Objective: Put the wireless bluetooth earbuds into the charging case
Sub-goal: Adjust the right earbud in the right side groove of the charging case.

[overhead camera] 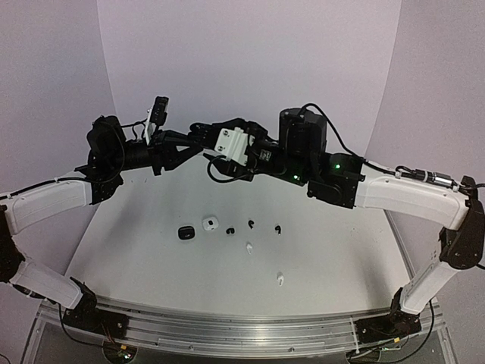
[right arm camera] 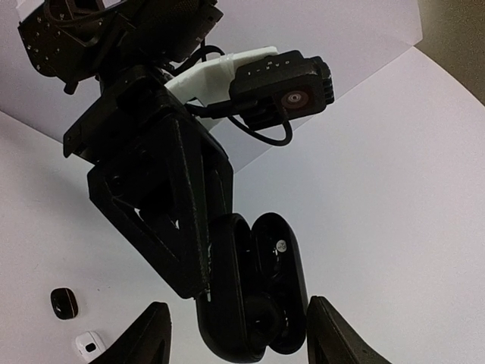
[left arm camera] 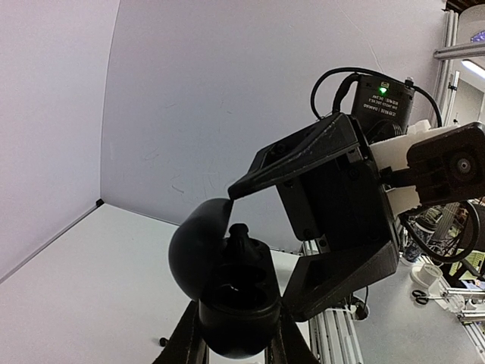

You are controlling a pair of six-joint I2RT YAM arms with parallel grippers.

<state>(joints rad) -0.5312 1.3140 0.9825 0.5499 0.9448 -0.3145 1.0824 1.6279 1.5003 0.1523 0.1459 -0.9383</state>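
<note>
My left gripper (left arm camera: 236, 337) is shut on a black charging case (left arm camera: 235, 303), held high above the table with its lid swung open. A small black earbud (left arm camera: 241, 233) pokes up from the case near the hinge. In the right wrist view the same case (right arm camera: 250, 303) hangs between my right gripper's (right arm camera: 241, 337) fingertips (right arm camera: 148, 334), which stand open with a gap on one side only. In the top view the two grippers meet nose to nose, left gripper (overhead camera: 198, 144) against right gripper (overhead camera: 214, 155). On the table lie black earbuds (overhead camera: 230, 229) (overhead camera: 251, 224) (overhead camera: 278, 228) and white earbuds (overhead camera: 248, 246) (overhead camera: 280, 278).
A second black case (overhead camera: 184, 232) and a white case (overhead camera: 210, 223) sit on the white table left of the loose earbuds. Flat white walls rise behind. An aluminium rail (overhead camera: 242, 334) runs along the near edge.
</note>
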